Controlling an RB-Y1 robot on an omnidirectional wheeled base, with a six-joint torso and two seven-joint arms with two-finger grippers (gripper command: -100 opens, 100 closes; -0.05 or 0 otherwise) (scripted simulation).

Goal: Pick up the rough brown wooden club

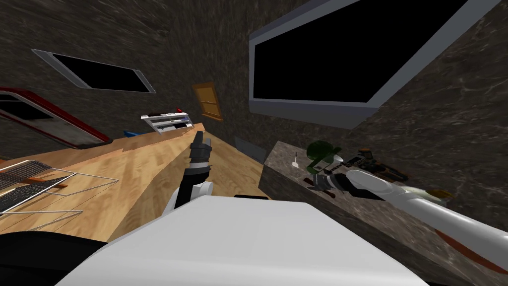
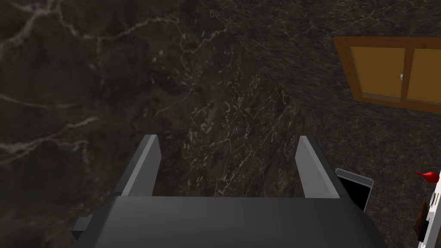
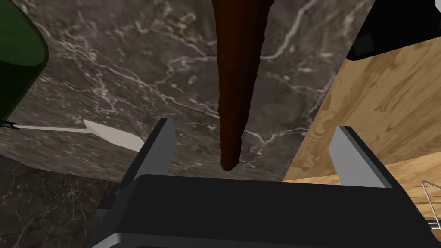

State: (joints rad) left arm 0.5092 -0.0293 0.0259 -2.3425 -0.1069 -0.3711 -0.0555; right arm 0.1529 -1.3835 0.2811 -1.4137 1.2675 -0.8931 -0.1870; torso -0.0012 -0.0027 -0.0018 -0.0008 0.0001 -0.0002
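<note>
**Since the right gripper (image 3: pixel 255 128) is open, the club (image 3: pixel 236 86) lying across its line of approach decides the grasp**

Because its two fingers stand well apart with nothing between their pads, the right gripper holds nothing. The club's thin, rounded end shows in the gap between the fingers, off-centre and nearer the finger on the side of the white tool (image 3: pixel 107 134). From that end the dark brown shaft runs flat below the gripper, thickening as it goes, so its long axis lies across the gripper's own line of approach and not along it. The fingers therefore flank the shaft on either side (how far the tip reaches in between them I cannot tell).

The club rests on a dark, veined worktop (image 3: pixel 129 64). A green vessel (image 3: pixel 17 56) stands further off on the white tool's side, and a light wood surface (image 3: pixel 387 107) lies past the worktop's edge on the other.

In the head view the right gripper (image 1: pixel 317 181) reaches over this worktop. The left gripper (image 1: pixel 201 139), its fingers also spread and empty, is raised well apart from it. The right arm is plainly the nearer, and I judge the next move to be a short advance and a small sideways correction before closing.
</note>
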